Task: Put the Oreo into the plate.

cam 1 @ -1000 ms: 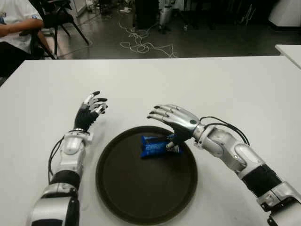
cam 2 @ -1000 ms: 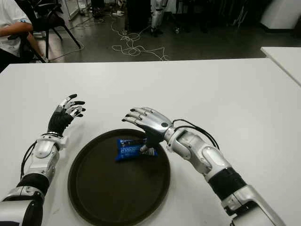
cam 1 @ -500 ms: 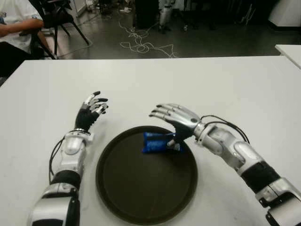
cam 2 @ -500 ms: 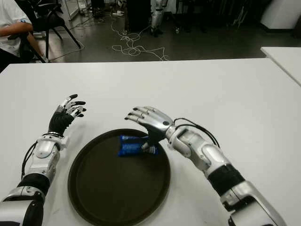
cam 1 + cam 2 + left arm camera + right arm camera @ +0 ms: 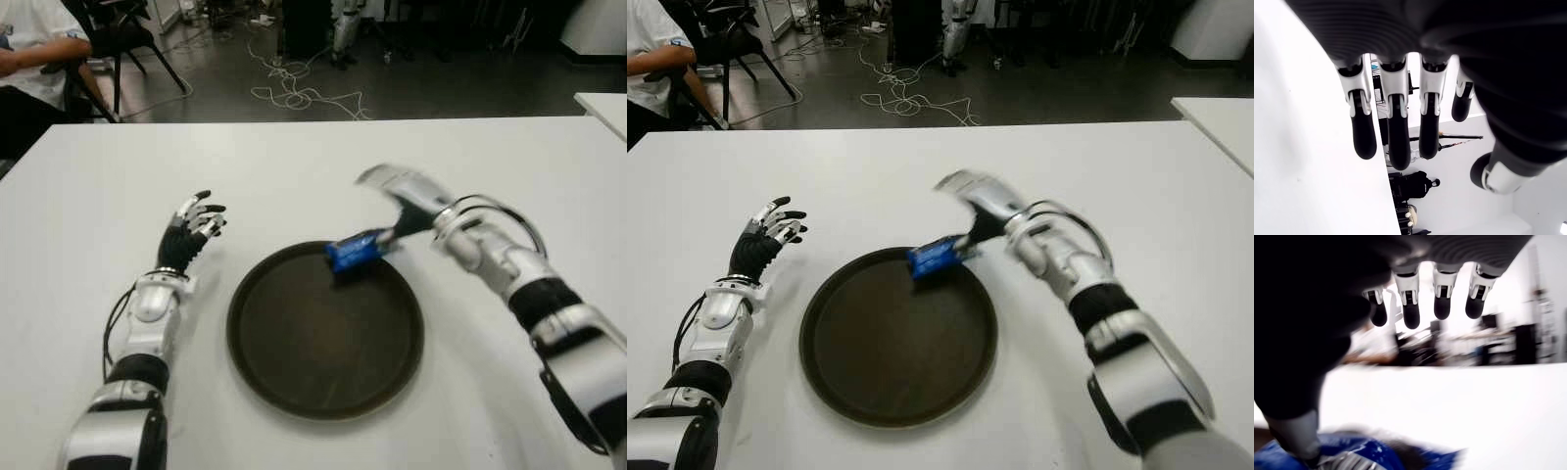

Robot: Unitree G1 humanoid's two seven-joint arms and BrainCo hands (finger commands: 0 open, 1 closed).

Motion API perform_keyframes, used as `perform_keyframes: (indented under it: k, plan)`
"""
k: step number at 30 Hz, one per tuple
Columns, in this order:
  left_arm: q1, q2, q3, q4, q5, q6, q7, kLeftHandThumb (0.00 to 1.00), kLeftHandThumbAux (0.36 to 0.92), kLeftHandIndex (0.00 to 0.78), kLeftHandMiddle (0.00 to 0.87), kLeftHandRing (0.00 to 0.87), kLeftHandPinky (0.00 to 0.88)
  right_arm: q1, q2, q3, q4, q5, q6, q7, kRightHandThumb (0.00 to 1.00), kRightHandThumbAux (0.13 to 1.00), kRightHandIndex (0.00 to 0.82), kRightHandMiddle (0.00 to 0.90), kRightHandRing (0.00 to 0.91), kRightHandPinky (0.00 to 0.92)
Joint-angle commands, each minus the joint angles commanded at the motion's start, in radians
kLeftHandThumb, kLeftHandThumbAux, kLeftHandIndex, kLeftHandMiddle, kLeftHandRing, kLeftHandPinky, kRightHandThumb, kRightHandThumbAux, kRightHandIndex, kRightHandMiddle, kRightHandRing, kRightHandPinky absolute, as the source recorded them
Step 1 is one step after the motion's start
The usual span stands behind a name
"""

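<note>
White table [image 5: 294, 162], dark round plate [image 5: 294, 392] near the middle of it, toward the robot.

Oreo pack [image 5: 355, 252], blue wrapper, sits at the far right edge of the plate, over the rim, tilted, right end higher. Cannot tell whether it lies flat inside or is propped on the rim.

Right hand [image 5: 407, 196] is above and just right of the pack, beyond the plate's far right rim. The four fingers [image 5: 1442, 303] are stretched out straight and apart, closed on nothing. The thumb points down at the blue wrapper in the right wrist view and appears to touch its right end. Reads as a nudge or a pin, not a grasp. The hand is motion-blurred in both eye views, so the exact contact is uncertain.

Left hand [image 5: 193, 227] shows left of the plate, well apart from it, over bare table. Fingers loosely spread, slightly bent, holding nothing. Idle.

Background: a seated person [image 5: 29, 59] at far left, chairs, cables [image 5: 294, 93] on the floor beyond the table. A second white table corner at far right.

Progress, as a judgement: the pack is at the plate but only at its edge, not settled toward the middle. Task looks nearly done. Left to do: get the pack lying fully inside the rim and lift the right thumb clear.
</note>
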Motion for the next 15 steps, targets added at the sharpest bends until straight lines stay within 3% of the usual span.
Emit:
perform_keyframes:
  k: [7, 15]
  plan:
    - [-0.007, 0.004, 0.003, 0.013, -0.004, -0.006, -0.009, 0.291, 0.613, 0.157, 0.318, 0.352, 0.378, -0.053, 0.059, -0.099, 0.087, 0.146, 0.045, 0.025, 0.000, 0.720, 0.115, 0.140, 0.140, 0.136]
    - [-0.009, 0.003, 0.004, 0.015, -0.005, -0.009, -0.006, 0.304, 0.621, 0.148, 0.307, 0.338, 0.375, -0.063, 0.084, -0.196, 0.139, 0.286, 0.044, 0.083, 0.000, 0.747, 0.173, 0.203, 0.190, 0.186]
